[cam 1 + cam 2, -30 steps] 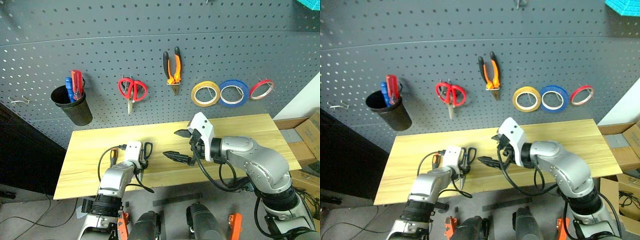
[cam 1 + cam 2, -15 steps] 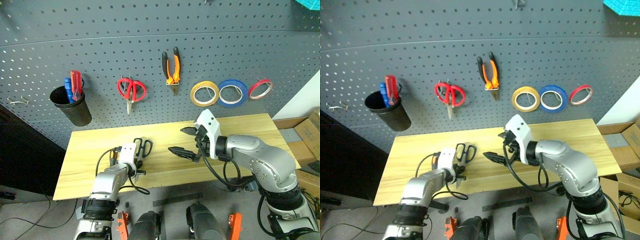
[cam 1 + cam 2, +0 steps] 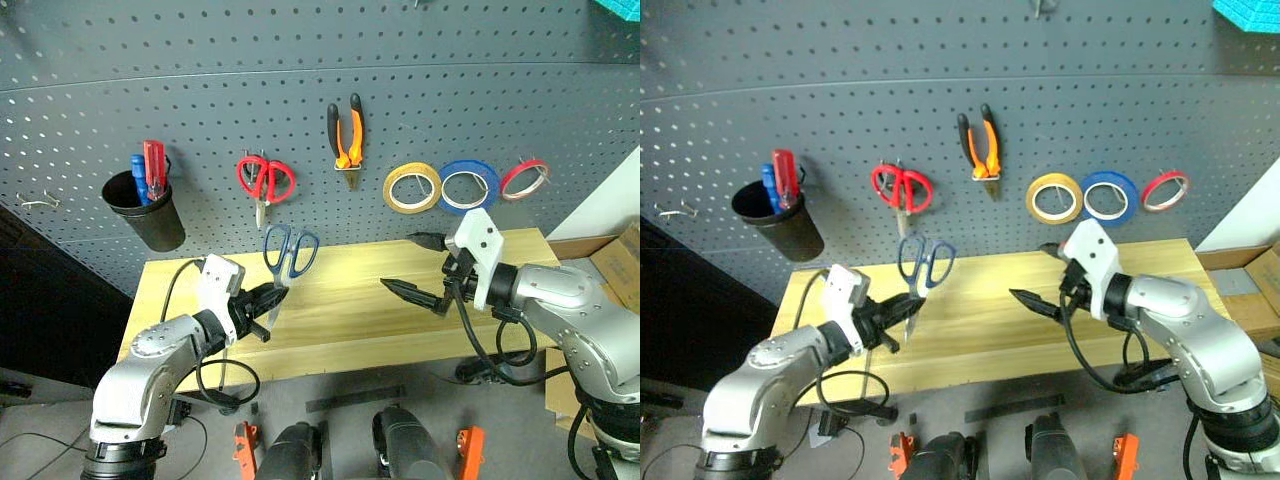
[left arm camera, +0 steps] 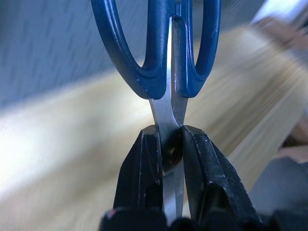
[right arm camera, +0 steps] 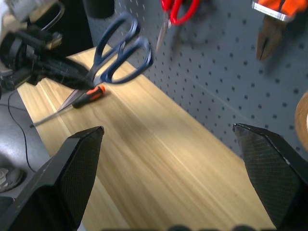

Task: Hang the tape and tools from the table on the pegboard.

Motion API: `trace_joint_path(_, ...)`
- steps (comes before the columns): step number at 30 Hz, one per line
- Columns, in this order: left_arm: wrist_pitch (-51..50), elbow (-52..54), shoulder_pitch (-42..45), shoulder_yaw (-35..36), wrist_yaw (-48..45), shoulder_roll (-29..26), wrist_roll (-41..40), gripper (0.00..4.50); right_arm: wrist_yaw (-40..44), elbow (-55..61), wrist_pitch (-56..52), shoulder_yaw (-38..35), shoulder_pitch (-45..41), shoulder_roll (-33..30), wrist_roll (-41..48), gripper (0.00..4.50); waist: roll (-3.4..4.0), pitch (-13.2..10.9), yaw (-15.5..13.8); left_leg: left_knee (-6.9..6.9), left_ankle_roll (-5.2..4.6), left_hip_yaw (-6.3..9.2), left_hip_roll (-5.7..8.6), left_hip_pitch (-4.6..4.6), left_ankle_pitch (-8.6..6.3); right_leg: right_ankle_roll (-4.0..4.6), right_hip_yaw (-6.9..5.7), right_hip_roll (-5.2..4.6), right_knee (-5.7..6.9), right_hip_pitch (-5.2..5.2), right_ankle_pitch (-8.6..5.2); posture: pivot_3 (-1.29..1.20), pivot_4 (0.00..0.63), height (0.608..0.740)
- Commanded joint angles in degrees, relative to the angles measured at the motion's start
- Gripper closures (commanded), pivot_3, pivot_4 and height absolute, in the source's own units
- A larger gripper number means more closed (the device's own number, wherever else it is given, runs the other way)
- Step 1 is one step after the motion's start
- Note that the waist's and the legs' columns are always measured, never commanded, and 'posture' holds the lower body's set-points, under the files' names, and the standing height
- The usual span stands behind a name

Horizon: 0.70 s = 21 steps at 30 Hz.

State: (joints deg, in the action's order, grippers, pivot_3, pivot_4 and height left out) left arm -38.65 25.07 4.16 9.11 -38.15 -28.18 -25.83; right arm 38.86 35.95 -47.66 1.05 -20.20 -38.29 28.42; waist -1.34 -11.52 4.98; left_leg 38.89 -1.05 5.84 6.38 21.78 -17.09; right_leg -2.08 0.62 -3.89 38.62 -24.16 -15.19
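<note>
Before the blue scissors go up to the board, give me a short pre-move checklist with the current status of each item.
1. Left end effector shut on the blue scissors at the blades: ok.
2. Scissors lifted off the table, handle loops up: ok.
3. Right end effector open, holding nothing: ok.
4. Free hook on the pegboard for the scissors: cannot tell.
5. Screwdriver left on the table: ok.

We see bare pegboard point(image 3: 210, 120) between the black cup point(image 3: 150, 215) and red scissors point(image 3: 264, 181), upper left.
</note>
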Motion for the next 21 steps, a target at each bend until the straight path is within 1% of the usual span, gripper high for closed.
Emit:
trace_joint_path(1,4.83,4.17,1.36,2.02,-0.09,-1.64,-0.05,4.16,0.95,2.06,1.80,-1.76,-0.13,-0.89,1.18,0.00,0.00,0.00,-0.03,0.00,0.00,0.00,0.00,0.00,0.00,0.00,-0.01,0.00,0.01,0.00,0.00,-0.21,0.195,0.740)
trace_joint_path(5,6.59,3.71,4.52,3.66,2.96,-0.61,-1.13,4.16,1.74,1.45,2.21,-1.01,-0.78,-1.00,1.21,0.00,-0.01,0.00,-0.17,0.00,0.00,-0.01,0.00,0.01,0.00,0.00,-0.01,0.00,-0.01,0.00,0.00,-0.21,0.194,0.740)
trace_joint_path(10,4.96,0.76,8.92,5.79,8.32,1.99,-2.43,4.16,1.92,0.26,2.28,-0.67,-2.24,-0.84,1.12,0.00,-0.01,0.00,-0.18,0.01,-0.01,-0.02,0.00,0.02,0.00,0.00,-0.01,0.00,-0.03,0.00,0.00,-0.20,0.194,0.740)
trace_joint_path(14,4.37,-1.91,11.85,4.30,9.82,3.91,-2.90,4.16,1.51,-1.01,1.40,-1.09,-4.95,0.29,2.21,0.00,-0.03,-0.02,-0.19,0.01,-0.01,-0.02,0.00,0.02,0.00,0.00,-0.02,0.00,-0.02,-0.01,0.00,-0.21,0.195,0.740)
trace_joint_path(21,5.36,-6.67,14.28,3.04,10.05,5.20,-2.78,4.16,1.13,-1.31,0.90,-0.36,-6.76,0.33,2.92,0.00,-0.04,-0.03,-0.17,0.01,-0.02,-0.02,0.00,0.03,-0.01,0.00,-0.02,0.00,-0.04,-0.01,0.00,-0.22,0.196,0.740)
